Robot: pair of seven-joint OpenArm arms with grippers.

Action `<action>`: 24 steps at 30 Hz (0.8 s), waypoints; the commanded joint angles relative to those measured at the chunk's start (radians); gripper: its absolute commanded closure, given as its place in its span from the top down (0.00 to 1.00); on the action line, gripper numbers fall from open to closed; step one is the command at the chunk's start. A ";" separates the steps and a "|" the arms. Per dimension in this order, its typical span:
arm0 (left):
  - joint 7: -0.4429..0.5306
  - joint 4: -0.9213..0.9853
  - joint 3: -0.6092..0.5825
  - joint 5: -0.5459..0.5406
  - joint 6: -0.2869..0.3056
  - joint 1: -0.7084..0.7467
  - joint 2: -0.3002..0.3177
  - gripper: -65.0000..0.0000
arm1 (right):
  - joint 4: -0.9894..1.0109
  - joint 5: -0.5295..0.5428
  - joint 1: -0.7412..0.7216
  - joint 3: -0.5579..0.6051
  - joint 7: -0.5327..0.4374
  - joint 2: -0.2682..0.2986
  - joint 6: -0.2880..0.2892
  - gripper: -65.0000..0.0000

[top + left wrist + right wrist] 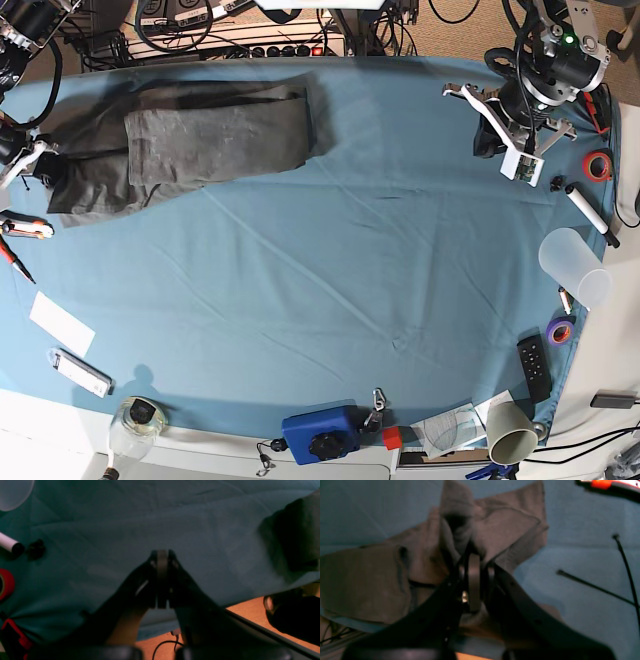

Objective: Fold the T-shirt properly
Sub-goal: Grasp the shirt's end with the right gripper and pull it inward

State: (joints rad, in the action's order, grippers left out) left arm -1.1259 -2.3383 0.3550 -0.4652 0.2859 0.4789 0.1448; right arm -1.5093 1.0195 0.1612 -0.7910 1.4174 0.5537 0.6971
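Charcoal-grey cotton fills your right wrist view: the T-shirt (402,580) is bunched up around the right gripper (475,562), whose jaws stand narrow and pinched on a fold of the fabric, with cloth rising in a peak just above the fingertips. From the base camera you see the T-shirt (190,140) lying at the far left of the blue tablecloth (330,300), partly folded, one layer doubled over the rest, its left end reaching the table edge where the right gripper (40,165) sits on it.

Your left gripper (162,557) hangs closed over bare blue cloth, its fingers pressed together with nothing between them. In the base view the left gripper (525,160) is at the far right of the table, well apart from the shirt.

Around that arm you have a red tape roll (597,165), a white marker with a black cap (588,212) and a translucent plastic cup (575,266) near the right edge. Further along that edge lie a purple tape ring (559,331) and a black remote (535,368). Along the near edge you can make out a blue box with a black knob (322,434), a beige paper cup on its side (511,436) and a glass jar (137,420). A white card (61,323) rests near the left edge
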 commanded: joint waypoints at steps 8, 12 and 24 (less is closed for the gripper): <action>0.018 -0.018 0.002 -0.011 0.003 0.001 0.005 0.00 | -0.014 -0.011 -0.006 -0.009 -0.021 0.040 0.001 0.29; 0.018 -0.018 0.002 -0.007 0.003 0.009 0.005 0.00 | -0.014 -0.011 -0.012 -0.010 -0.021 0.095 0.001 0.28; 0.026 -0.018 0.002 -0.007 0.003 0.045 0.005 0.00 | -0.014 -0.198 -0.011 -0.008 -0.147 0.194 0.001 0.29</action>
State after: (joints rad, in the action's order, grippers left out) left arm -1.1213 -2.3383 0.3550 -0.4648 0.2859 0.5209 0.1448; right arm -1.5101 0.8112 0.1585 -0.7910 1.2861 0.7151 0.6971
